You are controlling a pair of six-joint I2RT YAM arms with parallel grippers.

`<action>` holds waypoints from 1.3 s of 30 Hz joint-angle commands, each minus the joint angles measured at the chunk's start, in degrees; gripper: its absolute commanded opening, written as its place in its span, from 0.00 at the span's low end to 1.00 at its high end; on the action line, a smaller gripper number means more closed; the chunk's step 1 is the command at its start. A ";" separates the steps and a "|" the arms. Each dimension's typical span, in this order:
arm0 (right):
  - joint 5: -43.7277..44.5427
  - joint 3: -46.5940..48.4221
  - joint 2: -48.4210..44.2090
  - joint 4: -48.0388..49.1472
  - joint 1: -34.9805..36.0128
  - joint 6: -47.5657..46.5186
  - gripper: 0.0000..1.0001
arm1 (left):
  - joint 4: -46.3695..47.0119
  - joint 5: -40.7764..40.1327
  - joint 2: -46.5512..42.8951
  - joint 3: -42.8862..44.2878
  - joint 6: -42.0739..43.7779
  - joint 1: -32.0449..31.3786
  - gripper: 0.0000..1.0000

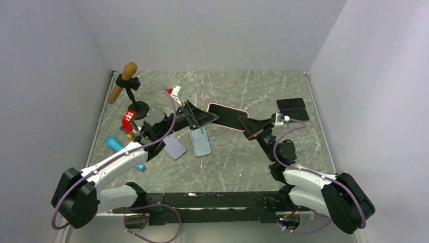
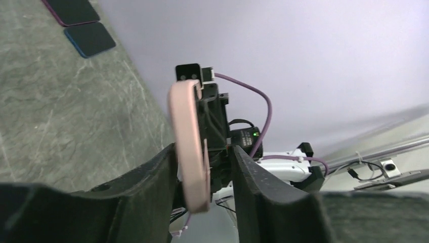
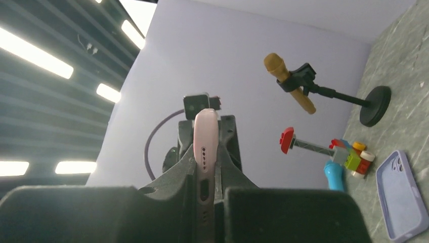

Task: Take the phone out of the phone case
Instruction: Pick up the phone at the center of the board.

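Note:
A phone with a dark screen in a pink case (image 1: 227,116) hangs in the air above the table's middle, held between both arms. My right gripper (image 1: 248,124) is shut on its end with the charging port; in the right wrist view the pink case (image 3: 206,136) is pinched edge-on between the gripper's fingers (image 3: 205,187). My left gripper (image 1: 203,117) is at the other end. In the left wrist view the pink case (image 2: 189,147) lies against the left finger, with a gap to the right finger, so the left gripper (image 2: 205,174) stands open around it.
A blue case (image 1: 201,140) and a lavender case (image 1: 175,146) lie flat under the left arm. Two dark phones (image 1: 292,105) lie at the back right. A microphone on a stand (image 1: 124,81), a brick toy (image 1: 129,121) and a blue cylinder (image 1: 114,143) stand at the left.

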 commanded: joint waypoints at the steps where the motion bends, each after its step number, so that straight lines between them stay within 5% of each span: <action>1: 3.31 -0.81 0.28 12.23 2.44 -1.73 0.00 | 6.20 2.10 -0.62 1.89 -0.97 -0.94 0.44; 4: 0.65 -0.17 1.12 12.40 2.55 -3.01 0.00 | 5.15 2.74 -0.40 2.33 0.83 -1.21 0.38; 8: -4.96 1.83 0.63 7.42 2.54 -7.03 0.01 | 5.96 5.46 0.03 2.71 2.88 -1.19 0.18; 10: -8.71 3.76 -1.16 0.06 2.61 -10.30 0.10 | 6.31 6.59 0.12 2.81 3.46 -1.12 0.01; 15: -14.47 14.30 -9.19 -35.15 1.74 -27.65 0.54 | -3.00 15.70 0.91 8.95 11.48 0.68 0.00; 20: -23.85 26.14 -11.74 -62.62 -1.22 -46.88 0.75 | -17.97 30.75 3.28 17.65 21.33 3.05 0.00; 24: -39.10 31.49 -7.83 -70.13 -3.31 -52.05 0.72 | -27.97 38.28 3.56 21.44 29.95 4.23 0.00; 29: -45.37 26.85 -10.32 -59.94 -3.29 -48.43 0.66 | -41.13 42.37 3.21 25.95 40.42 4.79 0.00; 39: -51.03 22.72 -4.11 -38.50 -1.65 -36.81 0.24 | -30.45 45.65 3.56 25.62 30.72 5.06 0.00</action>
